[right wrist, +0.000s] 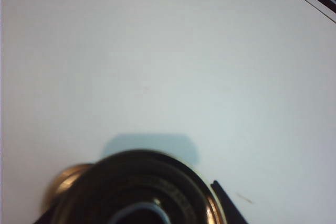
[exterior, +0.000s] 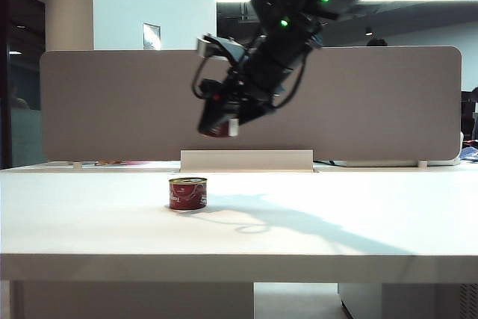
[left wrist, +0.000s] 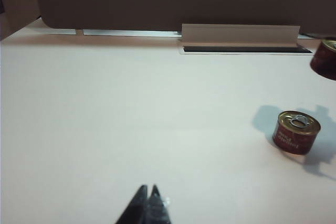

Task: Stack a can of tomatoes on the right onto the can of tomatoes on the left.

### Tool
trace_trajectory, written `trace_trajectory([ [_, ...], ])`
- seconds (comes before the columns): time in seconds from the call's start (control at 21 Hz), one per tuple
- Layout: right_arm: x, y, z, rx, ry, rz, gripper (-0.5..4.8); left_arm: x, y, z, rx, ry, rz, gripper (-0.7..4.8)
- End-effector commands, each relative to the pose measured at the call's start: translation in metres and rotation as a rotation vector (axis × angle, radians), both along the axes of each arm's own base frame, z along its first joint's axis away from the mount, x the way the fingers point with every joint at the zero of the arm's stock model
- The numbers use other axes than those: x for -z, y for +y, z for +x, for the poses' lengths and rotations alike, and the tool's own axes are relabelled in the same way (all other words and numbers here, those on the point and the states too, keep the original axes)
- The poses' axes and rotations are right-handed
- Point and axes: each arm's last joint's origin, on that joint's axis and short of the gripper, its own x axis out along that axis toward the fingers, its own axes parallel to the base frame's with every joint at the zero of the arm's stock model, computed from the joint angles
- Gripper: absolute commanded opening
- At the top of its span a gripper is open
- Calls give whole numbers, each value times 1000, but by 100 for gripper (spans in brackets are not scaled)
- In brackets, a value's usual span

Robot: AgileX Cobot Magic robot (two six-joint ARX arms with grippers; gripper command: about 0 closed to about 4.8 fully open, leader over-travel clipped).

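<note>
Above the white tabletop [exterior: 358, 222], the right gripper [exterior: 218, 126] hangs in mid-air, tilted downward, its jaws clamped on a short red tomato can with a metal base [exterior: 217, 131]. The carried can sits clear of the table surface, above and slightly to the right of a second short red tomato can with a gold pull-tab lid [exterior: 187, 193] that stands upright on the table, seen from the exterior camera. The two cans are apart, not touching. The black arm casts a long shadow [exterior: 299, 222] across the tabletop to the right of the standing can.

In the right wrist view the held can's dark round top lid fills the foreground, with part of the standing can's gold lid [right wrist: 69, 178] just showing past its edge on the table below.

The left gripper [left wrist: 147, 203] hovers low over bare table, its dark fingertips [left wrist: 156, 204] pressed together with nothing between them, well apart from both cans. From its camera the standing can [left wrist: 295, 131] sits off to one side, and the lifted can [left wrist: 325, 59] shows at the frame's edge. A grey partition panel [exterior: 112, 102] and a white cable tray cover [exterior: 246, 160] run along the back of the table.
</note>
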Motion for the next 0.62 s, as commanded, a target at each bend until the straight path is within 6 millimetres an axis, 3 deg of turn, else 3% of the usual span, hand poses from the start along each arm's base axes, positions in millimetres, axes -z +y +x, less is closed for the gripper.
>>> trace_trajectory([
  [0.05,-9,18,-9,-36,-28,16,237,0,0,0,1,6,1,-6],
  [0.24,3,36,-17,-45,-18,-15,237,0,0,0,7,7,0,-5],
  [0.62,29,41,-13,-48,23,-41,237,0,-2,-1,87,9,-3,-5],
])
